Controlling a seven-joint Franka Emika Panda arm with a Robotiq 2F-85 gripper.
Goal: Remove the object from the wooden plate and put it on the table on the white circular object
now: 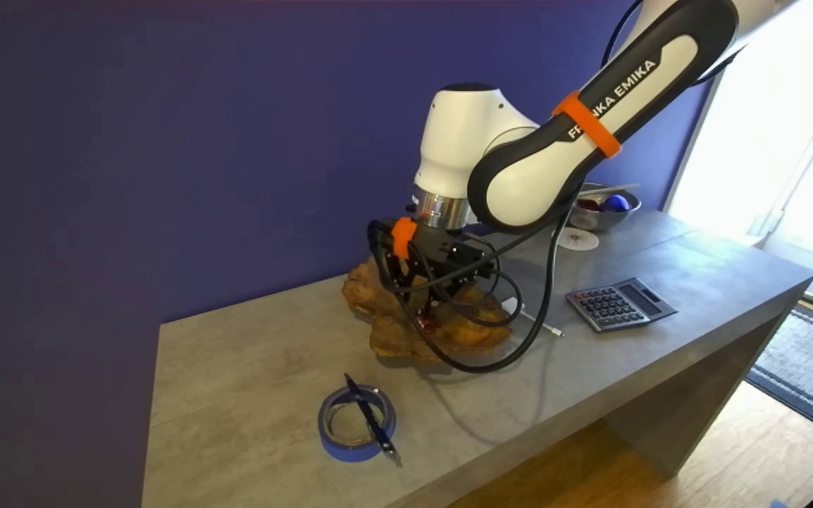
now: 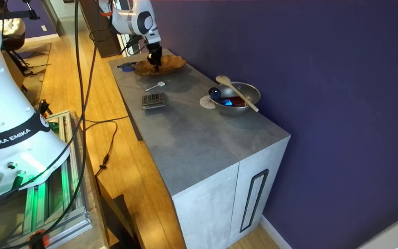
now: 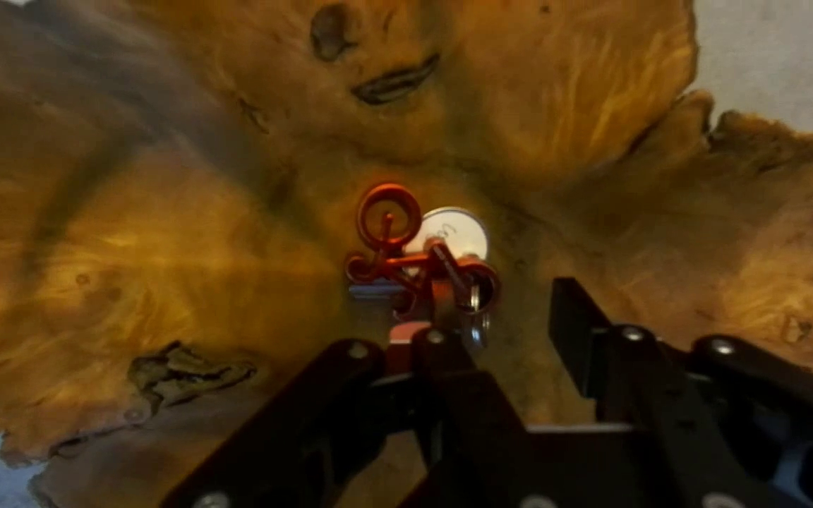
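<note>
The object is a small red bicycle-shaped trinket [image 3: 406, 261] with a whitish round tag and shiny metal bits. It lies on the glossy wooden plate [image 3: 188, 254] in the wrist view. In an exterior view only a reddish bit [image 1: 430, 325] shows under the gripper. My gripper [image 3: 505, 310] is open, low over the plate. Its left finger overlaps the trinket's lower part in the picture; its right finger is apart from it. I cannot tell whether it touches. The white circular object [image 1: 578, 238] lies flat on the grey table [image 1: 258, 367] beside the bowl, also in an exterior view [image 2: 207, 102].
A metal bowl [image 2: 233, 110] with a wooden spoon and blue and red things partly hides the white disc. A calculator [image 1: 622, 305] and a white adapter cable [image 1: 540, 321] lie past the plate. A blue tape roll [image 1: 350, 452] carries a pen. A purple wall borders the table.
</note>
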